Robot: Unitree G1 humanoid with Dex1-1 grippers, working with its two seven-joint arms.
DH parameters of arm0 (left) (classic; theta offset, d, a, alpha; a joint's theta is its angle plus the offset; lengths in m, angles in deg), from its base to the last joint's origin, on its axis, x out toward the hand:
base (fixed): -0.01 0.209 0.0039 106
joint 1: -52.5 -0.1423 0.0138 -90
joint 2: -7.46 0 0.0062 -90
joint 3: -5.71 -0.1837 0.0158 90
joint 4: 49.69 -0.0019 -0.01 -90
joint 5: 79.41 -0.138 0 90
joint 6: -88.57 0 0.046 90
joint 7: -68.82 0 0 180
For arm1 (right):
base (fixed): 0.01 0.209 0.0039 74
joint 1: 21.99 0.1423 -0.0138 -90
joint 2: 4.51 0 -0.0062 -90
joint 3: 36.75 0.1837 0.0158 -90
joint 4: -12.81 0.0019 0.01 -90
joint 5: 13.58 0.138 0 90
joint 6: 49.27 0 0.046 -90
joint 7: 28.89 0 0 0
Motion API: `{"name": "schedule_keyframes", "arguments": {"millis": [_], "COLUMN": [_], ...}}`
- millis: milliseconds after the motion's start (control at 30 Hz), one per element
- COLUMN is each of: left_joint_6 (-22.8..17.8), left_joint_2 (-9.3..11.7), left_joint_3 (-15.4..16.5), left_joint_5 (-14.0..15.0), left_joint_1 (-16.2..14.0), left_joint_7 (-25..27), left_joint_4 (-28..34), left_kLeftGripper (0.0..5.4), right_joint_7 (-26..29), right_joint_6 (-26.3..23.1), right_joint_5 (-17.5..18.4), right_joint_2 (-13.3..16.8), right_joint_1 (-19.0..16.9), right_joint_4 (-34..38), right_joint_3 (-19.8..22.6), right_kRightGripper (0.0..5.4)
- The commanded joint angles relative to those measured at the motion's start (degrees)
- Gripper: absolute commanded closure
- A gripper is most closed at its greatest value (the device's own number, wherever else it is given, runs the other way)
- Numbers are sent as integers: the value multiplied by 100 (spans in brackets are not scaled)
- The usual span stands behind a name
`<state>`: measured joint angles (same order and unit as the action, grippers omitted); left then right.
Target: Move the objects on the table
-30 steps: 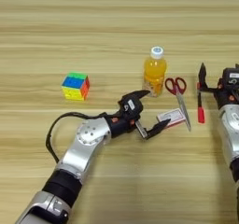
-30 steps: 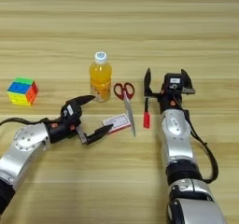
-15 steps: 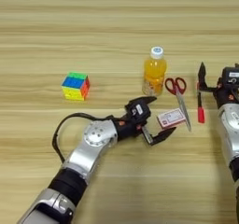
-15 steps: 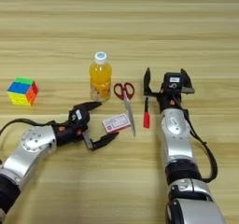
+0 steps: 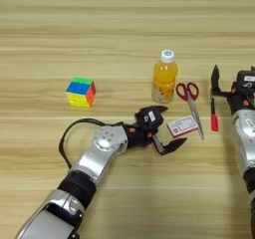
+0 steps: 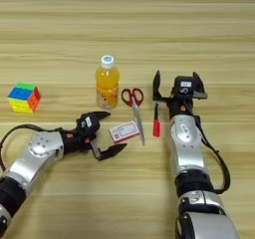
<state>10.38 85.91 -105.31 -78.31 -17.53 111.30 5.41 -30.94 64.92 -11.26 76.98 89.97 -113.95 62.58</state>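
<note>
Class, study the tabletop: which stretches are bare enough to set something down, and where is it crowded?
Free: the planks beyond the orange juice bottle, and the gap between the puzzle cube and the bottle.

Crowded: the bottle, scissors, card packet and red pen cluster between the open left end effector and the open right end effector.

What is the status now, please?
Left gripper open, beside card packet, not touching. Right gripper open, parked by red pen. Scissors border packet.

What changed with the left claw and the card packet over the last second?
The left claw stayed open and shifted slightly beside the card packet; the packet now lies flat beside the scissors. Cube, bottle, pen and right claw stayed put.
</note>
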Motion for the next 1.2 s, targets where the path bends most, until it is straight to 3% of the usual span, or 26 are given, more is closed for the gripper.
{"name": "schedule_keyframes", "arguments": {"millis": [33,1100,1200], "left_joint_6": [22,211,213], "left_joint_2": [-71,-305,-306], "left_joint_3": [9,47,49], "left_joint_5": [-109,-256,-256], "left_joint_1": [224,418,418], "left_joint_7": [76,116,118], "left_joint_4": [-300,-967,-978], "left_kLeftGripper": [2,2,25], "right_joint_7": [-18,-17,-15], "right_joint_6": [-113,-161,-161], "right_joint_5": [6,17,17], "right_joint_2": [-20,-15,-13], "right_joint_1": [-17,-57,-56], "right_joint_4": [86,165,162], "right_joint_3": [-5,17,19], "right_kRightGripper": [0,0,0]}}
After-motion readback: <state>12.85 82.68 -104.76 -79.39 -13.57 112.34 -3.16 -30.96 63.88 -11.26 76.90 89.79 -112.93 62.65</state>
